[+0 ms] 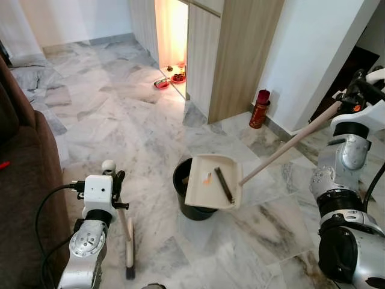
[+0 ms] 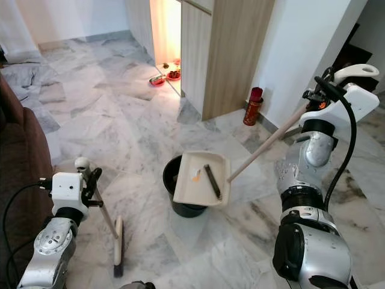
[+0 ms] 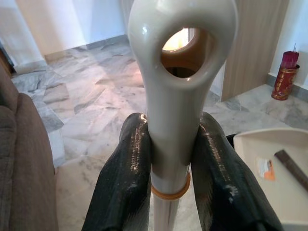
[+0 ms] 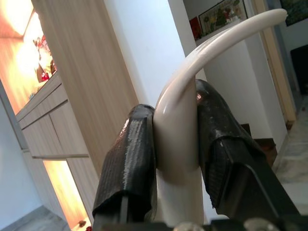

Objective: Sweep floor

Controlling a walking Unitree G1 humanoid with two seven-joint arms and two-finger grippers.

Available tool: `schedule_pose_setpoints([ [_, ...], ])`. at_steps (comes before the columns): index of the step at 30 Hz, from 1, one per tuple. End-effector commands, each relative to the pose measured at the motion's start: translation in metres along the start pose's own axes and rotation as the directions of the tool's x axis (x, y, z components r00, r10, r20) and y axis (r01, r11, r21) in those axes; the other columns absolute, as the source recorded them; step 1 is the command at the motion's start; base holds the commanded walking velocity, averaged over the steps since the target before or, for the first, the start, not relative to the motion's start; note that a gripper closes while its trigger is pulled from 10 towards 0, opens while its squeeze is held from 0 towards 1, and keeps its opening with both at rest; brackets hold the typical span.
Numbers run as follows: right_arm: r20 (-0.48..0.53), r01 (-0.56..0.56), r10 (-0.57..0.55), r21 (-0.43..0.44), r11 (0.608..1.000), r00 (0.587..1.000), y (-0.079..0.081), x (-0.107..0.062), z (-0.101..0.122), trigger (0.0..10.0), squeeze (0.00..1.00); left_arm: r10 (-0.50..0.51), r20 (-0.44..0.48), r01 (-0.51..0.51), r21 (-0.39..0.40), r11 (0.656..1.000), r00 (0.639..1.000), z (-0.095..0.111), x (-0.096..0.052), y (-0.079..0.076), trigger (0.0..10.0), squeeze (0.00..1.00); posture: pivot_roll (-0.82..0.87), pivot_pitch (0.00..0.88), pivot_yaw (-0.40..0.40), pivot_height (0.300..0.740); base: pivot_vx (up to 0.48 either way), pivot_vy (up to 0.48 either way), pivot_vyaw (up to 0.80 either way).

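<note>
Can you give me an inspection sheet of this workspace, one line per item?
Surface: grey-white marble floor, no loose dirt made out.
Job's things: dustpan held above the black bin, an orange scrap and a dark strip in it; broom head on the floor.
Clutter: red cylinder by the wall; red dishes at the lit cabinet opening.
Grippers: left gripper shut on the broom handle; right gripper shut on the dustpan handle.
Cables: black cable looping from the left wrist; another along the right arm.
Surroundings: brown sofa on the left, wooden cabinet, white wall.
</note>
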State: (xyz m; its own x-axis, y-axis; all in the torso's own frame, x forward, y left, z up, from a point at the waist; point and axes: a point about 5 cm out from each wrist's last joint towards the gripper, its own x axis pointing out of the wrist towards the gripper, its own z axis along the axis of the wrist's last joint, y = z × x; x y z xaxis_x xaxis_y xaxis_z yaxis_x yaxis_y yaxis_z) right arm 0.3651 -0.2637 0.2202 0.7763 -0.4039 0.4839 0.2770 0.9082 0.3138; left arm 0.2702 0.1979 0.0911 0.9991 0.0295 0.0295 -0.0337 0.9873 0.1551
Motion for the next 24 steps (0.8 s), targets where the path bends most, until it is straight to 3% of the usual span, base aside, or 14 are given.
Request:
schedule_pose_setpoints([
  [1,0.088,-0.002,0.000,0.020,1.000,0.996,0.001,0.007,0.017,10.0,0.00,0.003,0.040,-0.003,0.001,1.000,0.999,0.007,0.001,0.002,10.0,0.00,0.12,0.000,-0.031,0.740,0.244,0.000,0.00],
  [24,0.050,-0.065,0.062,0.078,0.995,0.997,0.010,0.007,0.011,10.0,0.00,0.010,0.053,-0.010,0.003,1.000,0.999,0.007,-0.001,0.002,10.0,0.00,0.13,0.000,-0.043,0.740,0.296,0.000,0.00],
])
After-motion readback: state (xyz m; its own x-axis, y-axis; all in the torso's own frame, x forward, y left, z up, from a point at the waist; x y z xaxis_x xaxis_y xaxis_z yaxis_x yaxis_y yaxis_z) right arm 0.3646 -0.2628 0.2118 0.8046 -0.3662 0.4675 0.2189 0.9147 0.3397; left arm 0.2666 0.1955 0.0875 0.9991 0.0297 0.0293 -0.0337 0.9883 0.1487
